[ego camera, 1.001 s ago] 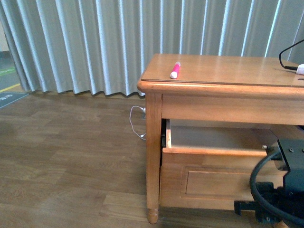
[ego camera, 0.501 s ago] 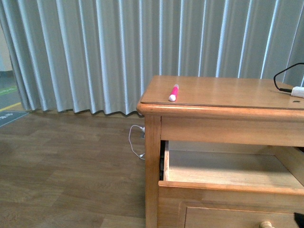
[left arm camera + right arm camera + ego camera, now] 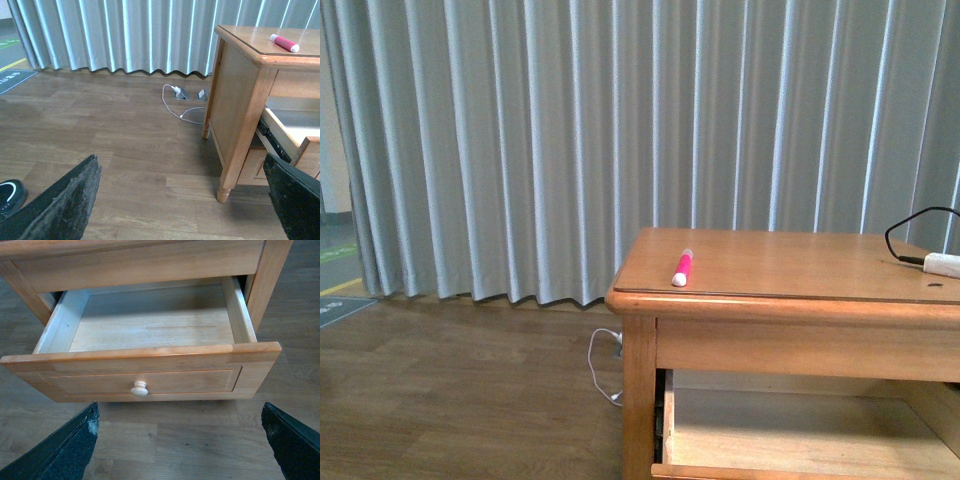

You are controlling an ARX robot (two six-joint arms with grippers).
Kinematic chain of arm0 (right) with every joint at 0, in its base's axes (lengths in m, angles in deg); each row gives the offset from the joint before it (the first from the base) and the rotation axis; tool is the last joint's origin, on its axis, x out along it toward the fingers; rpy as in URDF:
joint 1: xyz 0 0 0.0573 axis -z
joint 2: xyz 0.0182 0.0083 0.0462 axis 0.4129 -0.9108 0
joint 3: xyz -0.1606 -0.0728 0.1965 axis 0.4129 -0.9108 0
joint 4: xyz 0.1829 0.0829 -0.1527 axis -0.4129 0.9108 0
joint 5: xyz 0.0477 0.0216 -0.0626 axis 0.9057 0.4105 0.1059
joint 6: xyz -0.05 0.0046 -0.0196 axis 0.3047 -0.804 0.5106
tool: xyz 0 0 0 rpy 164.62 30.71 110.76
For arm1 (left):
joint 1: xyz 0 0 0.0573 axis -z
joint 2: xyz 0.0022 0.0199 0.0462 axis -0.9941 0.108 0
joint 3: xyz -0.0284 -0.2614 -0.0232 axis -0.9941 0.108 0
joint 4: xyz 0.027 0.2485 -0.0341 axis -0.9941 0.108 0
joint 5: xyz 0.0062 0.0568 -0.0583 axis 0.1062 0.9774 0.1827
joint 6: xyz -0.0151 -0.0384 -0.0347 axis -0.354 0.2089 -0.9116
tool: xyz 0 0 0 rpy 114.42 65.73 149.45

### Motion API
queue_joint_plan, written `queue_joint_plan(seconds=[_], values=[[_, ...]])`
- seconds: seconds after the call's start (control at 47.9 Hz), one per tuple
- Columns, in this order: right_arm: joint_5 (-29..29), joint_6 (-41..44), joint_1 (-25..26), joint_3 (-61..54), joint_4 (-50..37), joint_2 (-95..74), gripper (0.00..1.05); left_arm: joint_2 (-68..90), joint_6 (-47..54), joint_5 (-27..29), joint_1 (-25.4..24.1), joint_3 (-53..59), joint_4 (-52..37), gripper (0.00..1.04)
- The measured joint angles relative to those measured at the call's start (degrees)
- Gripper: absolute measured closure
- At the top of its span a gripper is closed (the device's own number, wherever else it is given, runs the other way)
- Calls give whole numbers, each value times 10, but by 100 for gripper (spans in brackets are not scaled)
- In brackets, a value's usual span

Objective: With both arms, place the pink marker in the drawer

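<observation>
Since a second ago the table (image 3: 790, 262) has dropped lower in the front view and more curtain (image 3: 520, 150) shows above it. The black arm that stood at the lower right corner has gone from that view, and so has the drawer's panel front. The pink marker (image 3: 681, 268) has not shifted on the table. It lies on the top near the front left corner, roughly front to back, with its white end toward the front edge. Near the right edge of the top lies a white plug (image 3: 942, 265) with a black cable (image 3: 889, 240) looping up behind it, well apart from the marker.

Below the top, the drawer (image 3: 150, 365) is pulled out. The right wrist view looks down into its pale inside, with the small round knob (image 3: 139, 388) in the middle of the panel front. The right gripper (image 3: 180, 412) hangs in front of the drawer with its two black fingers (image 3: 70, 445) spread wide. Only the wooden floor (image 3: 200, 450) shows between them, and it grasps nothing.

The left gripper (image 3: 180, 165) is likewise spread wide and holds nothing. It is in front of the table toward its left, high enough to look down on the top, facing the table leg (image 3: 242, 135) and the side of the pulled-out drawer, with the marker on the top beyond.

By the curtain a white cord (image 3: 184, 117) runs across the floor to two small grey sockets (image 3: 182, 93). A black shoe (image 3: 10, 195) with a white sole shows at the edge of the left wrist view.
</observation>
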Motion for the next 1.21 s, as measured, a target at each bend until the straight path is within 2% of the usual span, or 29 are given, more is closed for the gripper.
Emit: queue_joint_plan(seconds=[0.063,0.104,0.146,0.229,0.292,0.334,0.417,0.48,0.667,0.834,1.21], values=[[0,-1,0,0,0,0,9,1,-2,11,3,0,0,6],[0,-1,0,0,0,0,9,10,-9,67,29,0,0,6],[0,-1,0,0,0,0,9,29,-11,154,72,-1,-9,6],[0,-1,0,0,0,0,9,131,-20,303,211,-26,-50,6],[0,-1,0,0,0,0,9,207,-21,339,268,-60,-95,6],[0,-1,0,0,0,0,9,288,-22,337,299,-109,-138,6],[0,-1,0,0,0,0,9,425,-15,311,309,-191,-202,6],[0,-1,0,0,0,0,9,505,-8,290,302,-235,-231,6],[0,-1,0,0,0,0,9,703,-12,196,255,-357,-237,6],[0,-1,0,0,0,0,9,831,7,163,221,-496,-206,6],[0,-1,0,0,0,0,9,1017,12,156,236,-774,-102,6]])
